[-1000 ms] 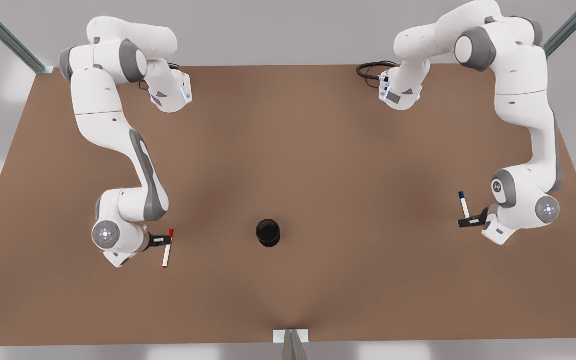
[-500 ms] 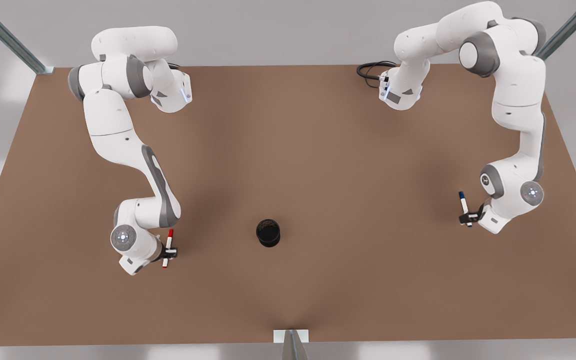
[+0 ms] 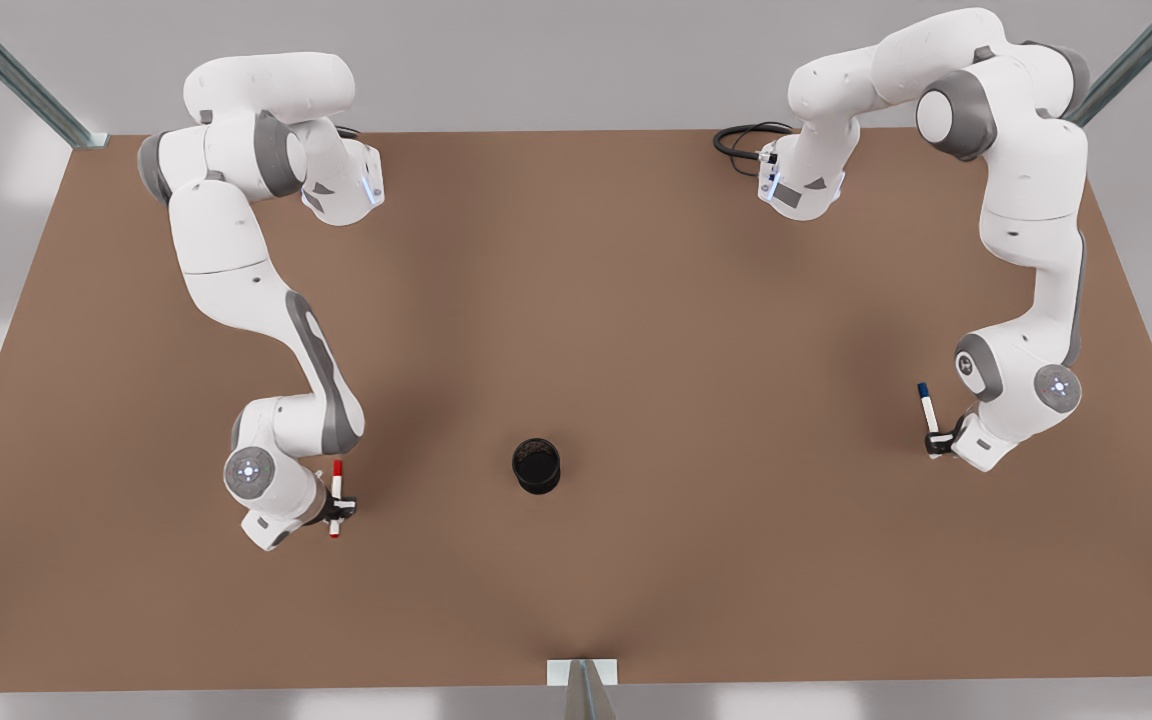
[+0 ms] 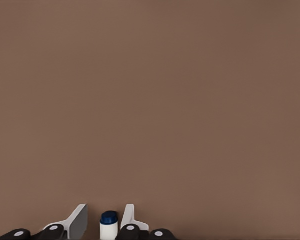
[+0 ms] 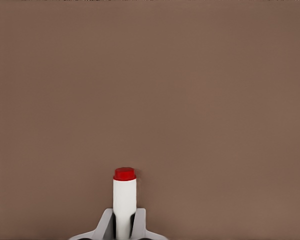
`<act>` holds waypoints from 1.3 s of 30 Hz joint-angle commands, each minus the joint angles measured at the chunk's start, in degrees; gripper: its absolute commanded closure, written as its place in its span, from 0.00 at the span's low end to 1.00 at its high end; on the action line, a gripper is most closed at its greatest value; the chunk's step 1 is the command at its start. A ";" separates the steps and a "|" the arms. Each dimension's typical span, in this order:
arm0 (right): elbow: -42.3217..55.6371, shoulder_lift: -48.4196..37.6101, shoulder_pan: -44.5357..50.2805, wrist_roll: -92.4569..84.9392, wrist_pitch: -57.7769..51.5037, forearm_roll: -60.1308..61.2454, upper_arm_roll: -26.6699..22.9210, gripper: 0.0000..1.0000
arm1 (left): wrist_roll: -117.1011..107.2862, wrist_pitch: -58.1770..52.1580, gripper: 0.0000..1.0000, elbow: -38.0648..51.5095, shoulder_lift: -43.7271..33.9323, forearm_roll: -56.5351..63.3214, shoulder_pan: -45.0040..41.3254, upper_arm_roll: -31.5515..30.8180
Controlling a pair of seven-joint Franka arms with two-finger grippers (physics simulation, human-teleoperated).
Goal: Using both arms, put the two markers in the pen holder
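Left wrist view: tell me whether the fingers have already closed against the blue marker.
No. The blue marker stands between the left gripper fingers with gaps showing on both sides.

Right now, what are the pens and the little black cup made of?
The red-capped white marker and the blue-capped white marker look like smooth plastic: even, clean colour with a faint sheen. The small black cylindrical pen holder looks matte, maybe plastic or metal mesh; its look leaves that open. The brown table seems dull, like board.

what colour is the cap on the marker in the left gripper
Dark blue, clearest in the left wrist view on the marker.
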 commanded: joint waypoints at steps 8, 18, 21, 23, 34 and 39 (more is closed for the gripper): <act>-2.09 -16.65 -1.30 1.52 -7.43 -0.60 15.06 0.79 | 2.59 0.27 0.65 0.02 0.44 0.05 -0.25 0.00; -2.79 -14.46 4.49 1.35 24.81 -1.13 28.70 0.79 | -2.32 -11.14 0.79 7.22 -1.23 0.14 -3.23 0.17; -3.41 -10.68 5.82 0.73 37.75 -2.53 28.70 0.79 | -6.19 -22.05 0.79 13.12 -2.46 0.84 -5.69 0.26; -3.41 -8.05 5.46 1.00 43.37 -7.80 28.17 0.79 | -9.10 -27.23 0.79 16.19 -3.16 3.21 -7.10 0.26; -9.73 -1.36 3.79 1.26 59.37 -15.89 26.94 0.79 | -21.22 -43.94 0.79 25.34 -6.59 3.92 -15.71 0.00; -12.81 -1.89 2.56 0.91 61.83 -16.07 27.38 0.79 | -21.58 -43.94 0.79 25.34 -6.59 3.83 -15.98 0.00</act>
